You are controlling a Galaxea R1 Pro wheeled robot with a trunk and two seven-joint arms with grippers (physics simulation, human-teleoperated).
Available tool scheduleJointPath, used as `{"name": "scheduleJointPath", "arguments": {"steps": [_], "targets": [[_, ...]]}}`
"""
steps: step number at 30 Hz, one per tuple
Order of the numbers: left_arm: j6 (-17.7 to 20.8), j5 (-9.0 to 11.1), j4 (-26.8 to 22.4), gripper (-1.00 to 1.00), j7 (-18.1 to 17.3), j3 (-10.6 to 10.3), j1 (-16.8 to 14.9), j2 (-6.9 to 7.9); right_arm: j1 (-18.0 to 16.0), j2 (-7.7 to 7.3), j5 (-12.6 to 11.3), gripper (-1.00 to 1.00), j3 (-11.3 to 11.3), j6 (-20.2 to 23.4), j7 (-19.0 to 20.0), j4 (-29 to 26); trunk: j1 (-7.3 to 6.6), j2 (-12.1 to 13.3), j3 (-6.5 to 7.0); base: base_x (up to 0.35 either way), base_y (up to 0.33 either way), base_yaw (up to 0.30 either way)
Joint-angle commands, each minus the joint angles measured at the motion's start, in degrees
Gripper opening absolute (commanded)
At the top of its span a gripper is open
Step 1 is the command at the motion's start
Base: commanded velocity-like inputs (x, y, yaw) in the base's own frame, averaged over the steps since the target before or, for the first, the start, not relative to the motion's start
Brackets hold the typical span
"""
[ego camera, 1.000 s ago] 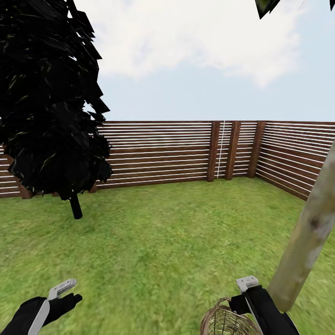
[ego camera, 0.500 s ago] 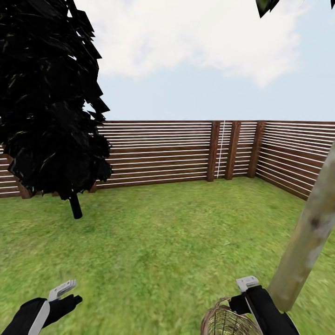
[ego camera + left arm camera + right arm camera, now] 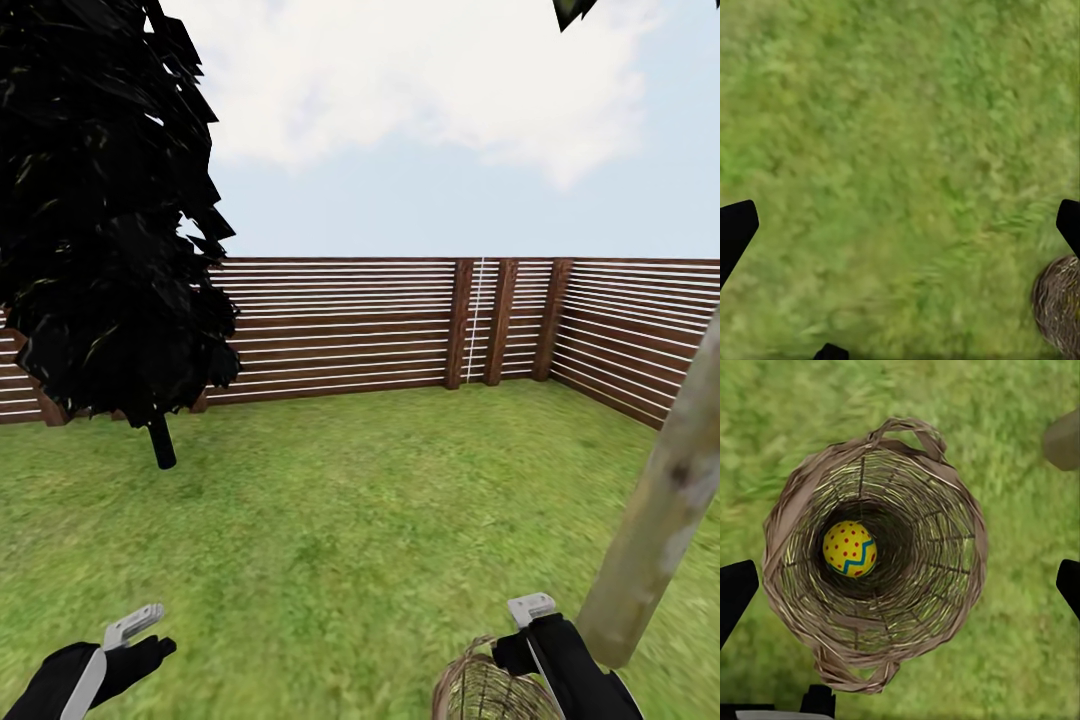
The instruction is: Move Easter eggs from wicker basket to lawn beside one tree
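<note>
One Easter egg (image 3: 850, 548), yellow with a blue zigzag band and red dots, lies at the bottom of the wicker basket (image 3: 945, 607); the brown open-weave basket stands upright on the lawn (image 3: 340, 520) close beside the pale trunk of the tree (image 3: 655, 530); the right gripper (image 3: 900, 577) hangs directly above the basket mouth, fingers spread wide, holding nothing; the left gripper (image 3: 900, 225) hovers over bare grass beside the basket, likewise spread and empty; open grass runs to the slatted fence (image 3: 340, 330); a black tree (image 3: 100, 210) stands near the fence.
</note>
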Motion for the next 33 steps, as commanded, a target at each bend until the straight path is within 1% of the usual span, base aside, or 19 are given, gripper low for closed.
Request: {"name": "scheduleJointPath", "arguments": {"steps": [1,4,5,6,8,10,11,12,14,21,24,29,33], "targets": [[0.3,-0.1,-0.1,1.00,-0.3,0.2,0.0,0.01,0.0,0.02,0.6,1.00,-0.1,0.2,0.5,-0.1,0.24,-0.5,-0.27,0.000,0.000,0.000],[0.3,-0.1,-0.1,1.00,-0.3,0.2,0.0,0.12,0.0,-0.04,0.6,1.00,-0.1,0.2,0.6,-0.1,0.89,-1.7,-0.81,0.000,0.000,0.000],[0.3,-0.1,-0.1,1.00,-0.3,0.2,0.0,0.12,0.0,-0.67,0.6,1.00,-0.2,0.3,1.0,-0.1,1.11,-2.1,-0.99,0.000,0.000,0.000],[0.3,-0.1,-0.1,1.00,-0.3,0.2,0.0,0.10,0.0,-1.53,0.6,1.00,-0.5,0.3,1.4,-0.1,1.33,-2.5,-1.17,0.000,0.000,0.000],[0.3,-0.1,-0.1,1.00,-0.3,0.2,0.0,0.05,0.0,-3.73,0.3,1.00,-1.2,0.4,2.6,0.0,1.77,-3.3,-1.53,0.000,0.000,0.000],[0.3,-0.1,-0.1,1.00,-0.3,0.2,0.0,0.00,0.0,-5.63,-0.6,1.00,-1.8,0.5,4.4,-0.1,2.21,-4.1,-1.89,0.000,0.000,0.000],[0.3,-0.1,-0.1,1.00,-0.3,0.2,0.0,-0.01,0.0,-6.81,-1.4,1.00,-2.0,0.6,5.2,-0.1,2.43,-4.5,-2.07,0.000,0.000,0.000],[0.3,-0.1,-0.1,1.00,-0.3,0.1,-0.1,-0.02,0.0,-7.49,-1.9,1.00,-2.1,0.6,5.5,-0.1,2.65,-4.9,-2.25,0.000,0.000,0.000],[0.3,-0.1,-0.1,1.00,-0.3,0.1,0.0,-0.02,0.0,-8.23,-2.4,1.00,-2.2,0.7,5.8,-0.1,3.09,-5.7,-2.61,0.000,0.000,0.000],[0.3,-0.1,-0.1,1.00,-0.3,0.1,0.0,-0.02,0.0,-8.65,-2.8,1.00,-2.2,0.8,5.9,-0.1,4.63,-8.5,-3.86,0.000,0.000,0.000],[0.2,0.0,-0.1,1.00,-0.3,0.1,0.0,-0.02,0.0,-8.53,-2.8,1.00,-2.2,0.8,5.9,-0.1,5.29,-9.7,-4.40,0.000,0.000,0.000],[-1.6,0.0,-0.1,1.00,-0.3,0.1,0.0,-0.06,0.0,-8.25,-2.7,1.00,-2.2,0.8,5.7,-0.1,6.39,-11.7,-5.30,0.000,0.001,0.000],[-1.9,0.1,-0.1,1.00,-0.4,0.1,0.0,-0.05,0.0,-8.16,-2.7,1.00,-2.1,0.8,5.7,-0.1,7.26,-13.3,-6.02,0.000,0.204,0.000]]}}
